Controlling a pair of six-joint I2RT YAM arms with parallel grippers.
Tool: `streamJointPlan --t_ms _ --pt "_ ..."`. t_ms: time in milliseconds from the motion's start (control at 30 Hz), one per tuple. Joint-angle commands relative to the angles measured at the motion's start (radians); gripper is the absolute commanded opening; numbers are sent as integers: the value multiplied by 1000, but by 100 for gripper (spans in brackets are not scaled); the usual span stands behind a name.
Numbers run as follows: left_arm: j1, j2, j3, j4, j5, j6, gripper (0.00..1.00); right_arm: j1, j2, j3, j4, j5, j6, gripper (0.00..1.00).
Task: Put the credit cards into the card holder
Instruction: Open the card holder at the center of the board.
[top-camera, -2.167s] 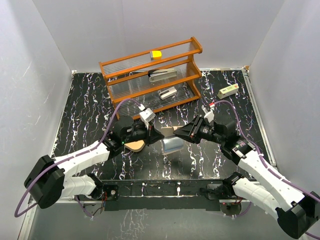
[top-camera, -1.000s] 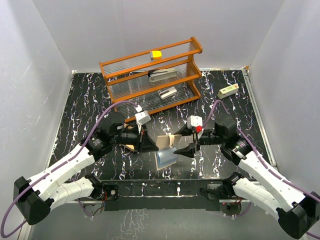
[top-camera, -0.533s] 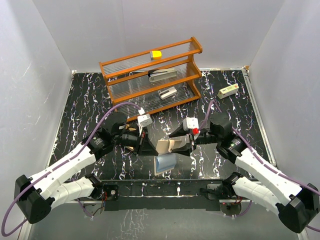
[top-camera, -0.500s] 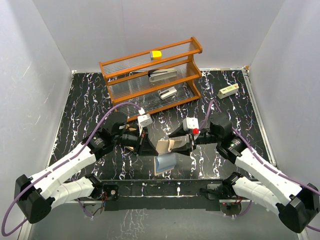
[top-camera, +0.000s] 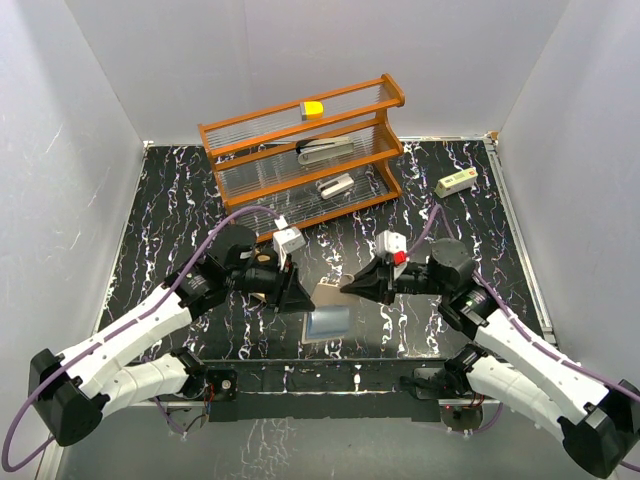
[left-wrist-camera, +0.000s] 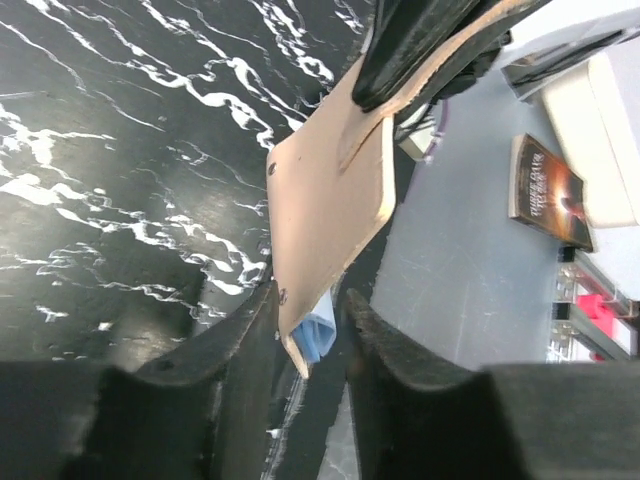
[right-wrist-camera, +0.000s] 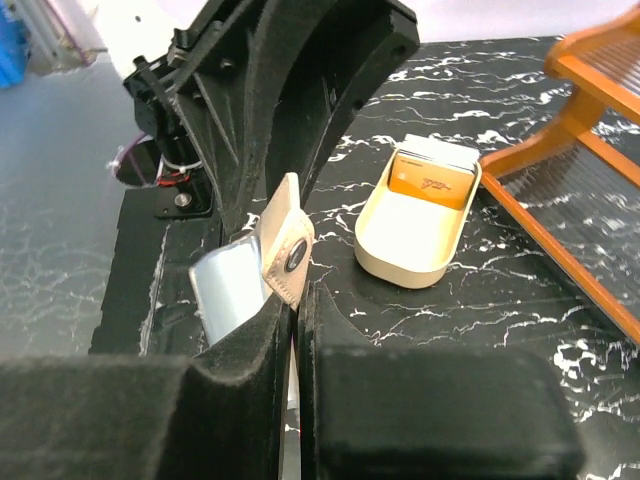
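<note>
Both arms meet over the middle of the black marbled surface (top-camera: 170, 220), on the tan stitched wallet (top-camera: 330, 296). The left end effector (top-camera: 303, 296) has its fingers open around one corner of it; the right end effector (right-wrist-camera: 297, 300) is pinched tight on the opposite edge, just below the snap; the wallet is held up by the right one. A light blue card (top-camera: 328, 323) pokes out of the wallet's lower side. In the left wrist view it sits between the two fingers, against the leather.

The card holder (right-wrist-camera: 380, 255) is an oval tan tray. In the right wrist view it lies on the surface past the held wallet, beside the left end effector and near the foot of the orange wooden rack (top-camera: 300, 150) (the overhead view hides it under the left arm); neither end effector touches it. Inside lie credit cards (right-wrist-camera: 432, 185): an orange-faced one on top, and a paler one showing at the far end. A grey stapler (top-camera: 325, 150) rests on the rack's middle shelf.
</note>
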Motion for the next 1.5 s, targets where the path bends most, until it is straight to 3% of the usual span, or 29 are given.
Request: streamJointPlan --t_ms 0,167,467,700,1000,1167,1333,1367,1467 --pt "-3 -28 90 -71 -165 -29 43 0 -53 -7 59 159 147 0" --pt "-3 -82 100 -76 -328 -80 58 0 -37 18 8 291 362 0" --pt "-2 -334 -102 105 -551 -294 77 0 -111 -19 168 389 720 0" --pt "-3 -389 -217 243 -464 -405 79 1 -130 -58 302 444 928 0" --pt "-3 -470 -419 622 -397 -636 80 1 -165 -94 395 552 1082 0" --pt "-3 -459 -494 792 -397 -706 78 1 -143 -126 457 546 1135 0" --pt "-3 -425 -490 828 -366 -705 71 0 -134 -179 543 546 1205 0" --pt "-3 -423 -492 839 -363 -706 67 1 -134 -182 541 548 1206 0" --pt "-3 -417 -493 849 -354 -706 36 0 -139 -186 502 556 1194 0"
